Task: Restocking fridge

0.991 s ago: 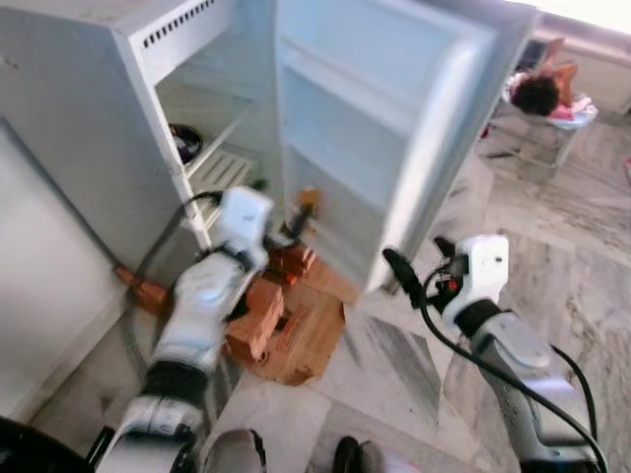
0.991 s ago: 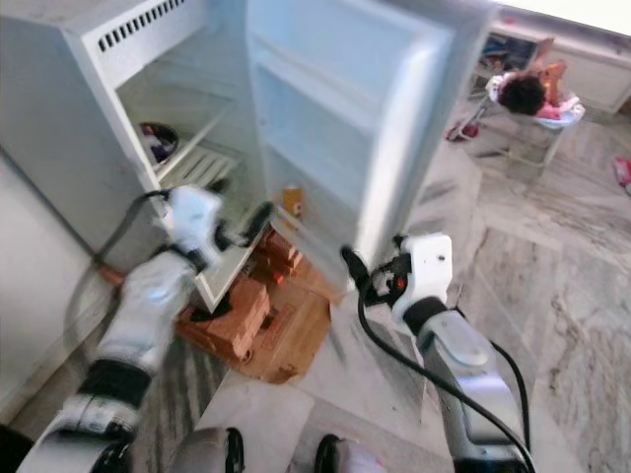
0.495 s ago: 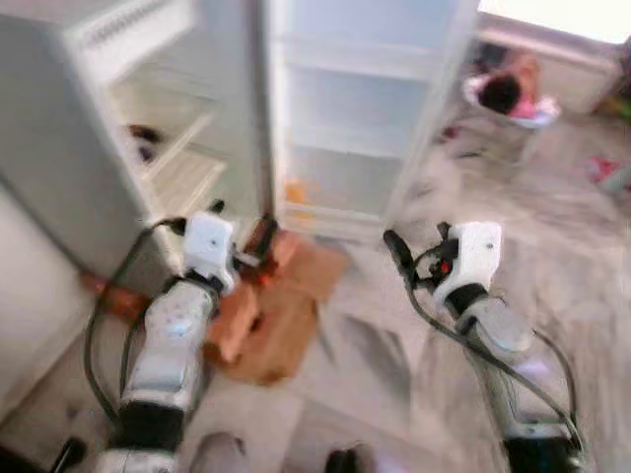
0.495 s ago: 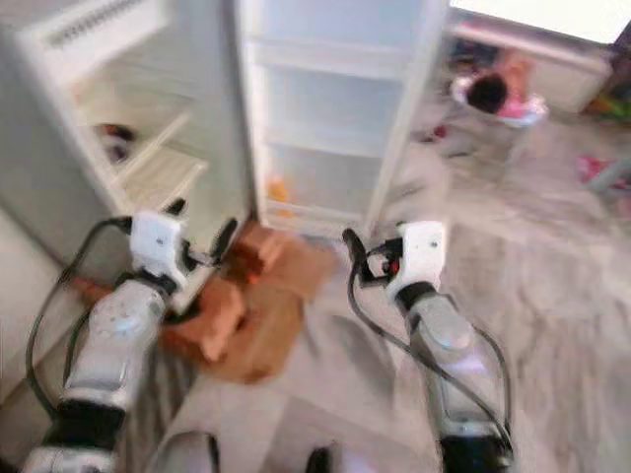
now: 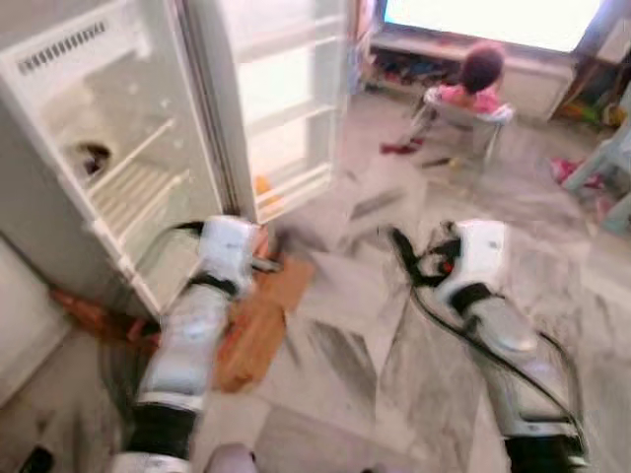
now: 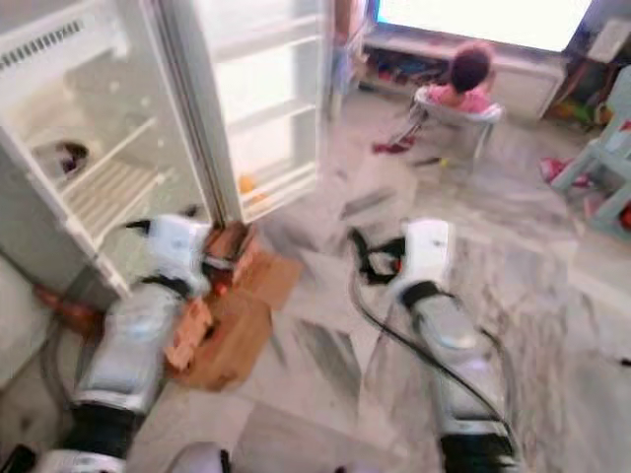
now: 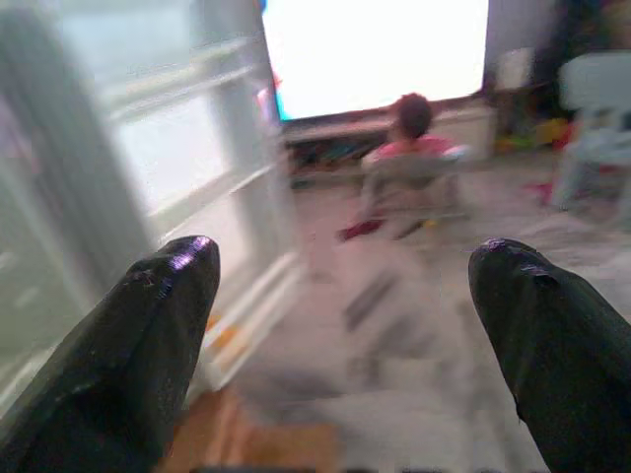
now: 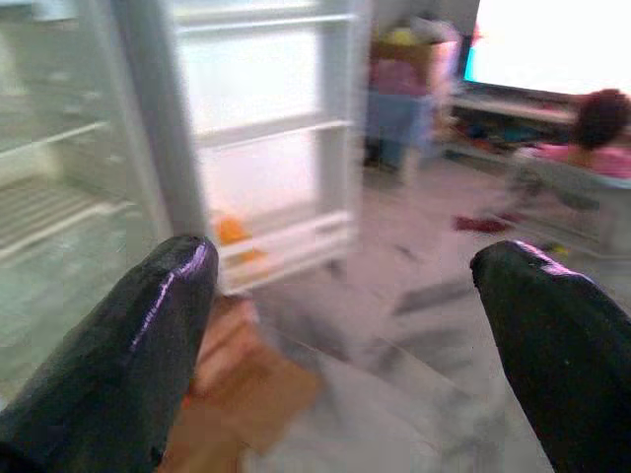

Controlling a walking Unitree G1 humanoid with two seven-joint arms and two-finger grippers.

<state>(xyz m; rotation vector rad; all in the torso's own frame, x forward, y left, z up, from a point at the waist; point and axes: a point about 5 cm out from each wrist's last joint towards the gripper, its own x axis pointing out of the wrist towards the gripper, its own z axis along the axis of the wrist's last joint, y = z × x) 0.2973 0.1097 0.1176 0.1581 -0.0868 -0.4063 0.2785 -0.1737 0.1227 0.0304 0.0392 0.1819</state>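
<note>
Nearest the camera, both silver arms reach out over the marble floor (image 5: 375, 394), and the head views are blurred. The left gripper (image 7: 345, 325) has its two black fingers (image 7: 148, 325) spread wide with nothing between them. The right gripper (image 8: 345, 335) is the same, fingers (image 8: 138, 335) well apart and holding nothing.

Just beyond the left arm, a brown cardboard sheet (image 6: 232, 335) lies flat on the floor, with reddish bricks (image 6: 192, 330) at its edge nearest the fridge. The fridge (image 5: 59, 128) stands open ahead and to the left, closer to the left jaws than to the right. Its cabinet shows white wire shelves (image 5: 133, 187), and a dark object (image 5: 94, 158) sits toward the back of the upper one, too blurred to identify. The door (image 5: 276, 89) is swung fully out, and a small orange item (image 8: 232, 232) rests in its lowest door shelf. In the right wrist view that orange item lies beyond the gap between the fingers, nearer one of them.

Farther off, a person (image 5: 478, 79) sits in a low seat before a bright screen (image 5: 483, 10), and a pale blue chair (image 6: 596, 148) stands at the far right.
</note>
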